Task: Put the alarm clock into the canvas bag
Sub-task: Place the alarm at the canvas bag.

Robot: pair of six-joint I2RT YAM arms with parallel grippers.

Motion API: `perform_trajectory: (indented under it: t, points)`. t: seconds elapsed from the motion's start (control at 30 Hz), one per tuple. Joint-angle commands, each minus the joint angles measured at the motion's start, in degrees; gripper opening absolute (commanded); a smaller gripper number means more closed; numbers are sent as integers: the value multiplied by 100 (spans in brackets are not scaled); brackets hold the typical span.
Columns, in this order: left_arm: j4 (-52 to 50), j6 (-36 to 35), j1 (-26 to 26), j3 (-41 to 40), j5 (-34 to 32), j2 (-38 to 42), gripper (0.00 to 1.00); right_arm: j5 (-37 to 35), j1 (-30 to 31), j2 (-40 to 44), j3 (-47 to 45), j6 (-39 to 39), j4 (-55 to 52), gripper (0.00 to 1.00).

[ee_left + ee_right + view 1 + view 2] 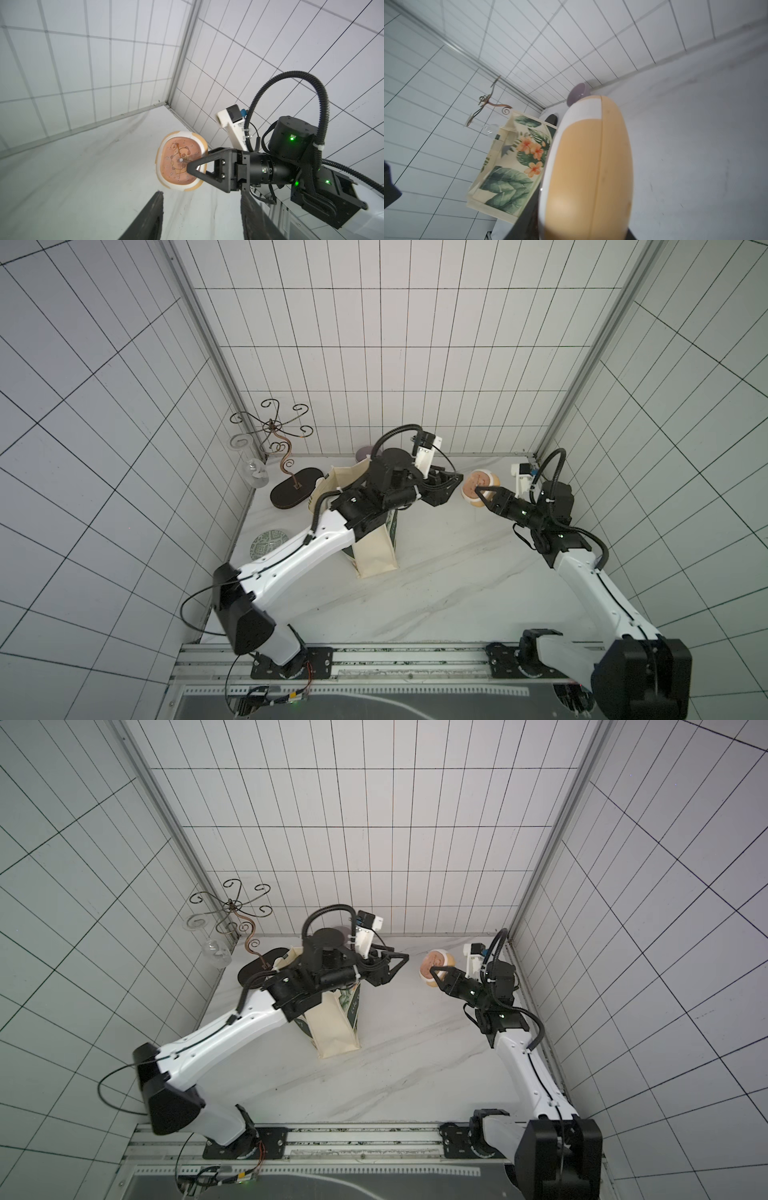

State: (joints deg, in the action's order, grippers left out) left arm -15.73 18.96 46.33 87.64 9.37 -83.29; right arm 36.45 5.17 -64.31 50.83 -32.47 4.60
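Marble tabletop (457, 572): right gripper (481, 498) clamped on alarm clock (472, 483); left gripper (449, 485) apart, empty, near canvas bag (376, 551). Risk: slip off rounded shell; unheld bag mouth collapsing.

A white marbled table (449, 580) carries an upright canvas bag (376, 551), a wire stand (291, 491) on an oval base behind it, a patterned plate (269, 542) at the left edge, a purple bowl (365, 454) at the back

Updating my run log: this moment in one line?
right end effector: gripping alarm clock | left end effector: open, empty | canvas bag: upright
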Motion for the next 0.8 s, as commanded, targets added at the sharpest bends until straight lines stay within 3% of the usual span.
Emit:
perform_trajectory:
  t: [0.0, 0.17, 0.37, 0.5, 0.67, 0.77]
  points:
    - [-664, -65, -541, -502, -559, 815, 67, -199, 762, -225, 1306, 539, -484, 31]
    - [-949, 249, -2104, -1726, -463, 2206, 72, -541, 1984, -1399, 2787, 869, -904, 30]
    - [-1438, 235, -3696, -2396, 204, 2563, 74, -1132, 2815, -2858, 4344, 1046, -1351, 30]
    - [-1752, 47, -4141, -2637, 152, 2532, 76, -1616, 3074, -3718, 5289, 1430, -2112, 29]
    - [-1903, -353, -4408, -2898, -1081, 2612, 82, -1829, 3178, -4482, 5937, 1735, -2806, 29]
    - [-1796, -338, -4494, -2989, -859, 2550, 82, -1889, 3257, -4841, 6249, 1950, -3202, 30]
